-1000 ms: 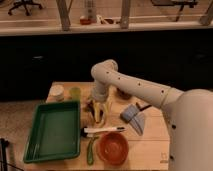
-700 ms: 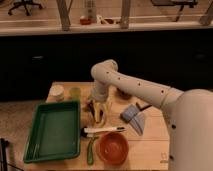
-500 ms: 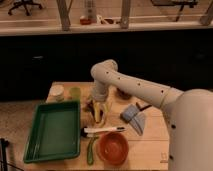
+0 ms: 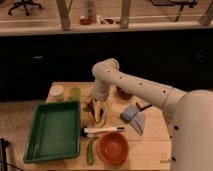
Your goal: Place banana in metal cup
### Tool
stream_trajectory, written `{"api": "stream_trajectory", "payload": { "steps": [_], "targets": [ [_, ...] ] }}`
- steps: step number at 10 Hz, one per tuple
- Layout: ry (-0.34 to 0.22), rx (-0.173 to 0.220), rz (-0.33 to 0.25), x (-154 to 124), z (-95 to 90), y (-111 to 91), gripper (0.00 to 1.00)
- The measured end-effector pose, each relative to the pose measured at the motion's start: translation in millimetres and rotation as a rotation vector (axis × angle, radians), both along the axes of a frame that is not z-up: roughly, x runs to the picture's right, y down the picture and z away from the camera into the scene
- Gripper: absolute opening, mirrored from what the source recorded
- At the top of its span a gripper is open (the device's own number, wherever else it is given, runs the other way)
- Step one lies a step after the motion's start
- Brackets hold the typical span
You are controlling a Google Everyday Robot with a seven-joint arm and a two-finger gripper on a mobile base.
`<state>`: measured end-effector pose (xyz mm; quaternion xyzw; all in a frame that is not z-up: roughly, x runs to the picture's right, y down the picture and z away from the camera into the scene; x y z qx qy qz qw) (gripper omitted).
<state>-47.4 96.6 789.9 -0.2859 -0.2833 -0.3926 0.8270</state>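
Observation:
The banana [image 4: 97,113], yellow with dark brown patches, lies on the wooden table [image 4: 150,150] just right of the green tray. My gripper [image 4: 98,104] points down at the banana's far end, directly over it. I cannot tell whether it is touching the banana. A dark, rounded, cup-like thing [image 4: 123,93] shows just right of my arm, partly hidden by it. I cannot tell whether it is the metal cup.
A green tray [image 4: 52,131] fills the table's left side. An orange bowl [image 4: 112,148] and a slim green vegetable [image 4: 90,150] are at the front. A white and black marker-like tool [image 4: 102,131] lies before the banana. A grey cloth [image 4: 133,118] is to the right. A yellow-green cup [image 4: 75,92] and a white cup [image 4: 57,91] stand at the back left.

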Motion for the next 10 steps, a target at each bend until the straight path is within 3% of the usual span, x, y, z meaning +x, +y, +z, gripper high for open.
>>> {"api": "stream_trajectory", "payload": {
  "steps": [4,10],
  "targets": [
    [0.014,-0.016,-0.004,0.1,4.2,-11.9,0.8],
    [0.015,-0.02,-0.008,-1.3,4.3,-12.0,0.8]
  ]
}}
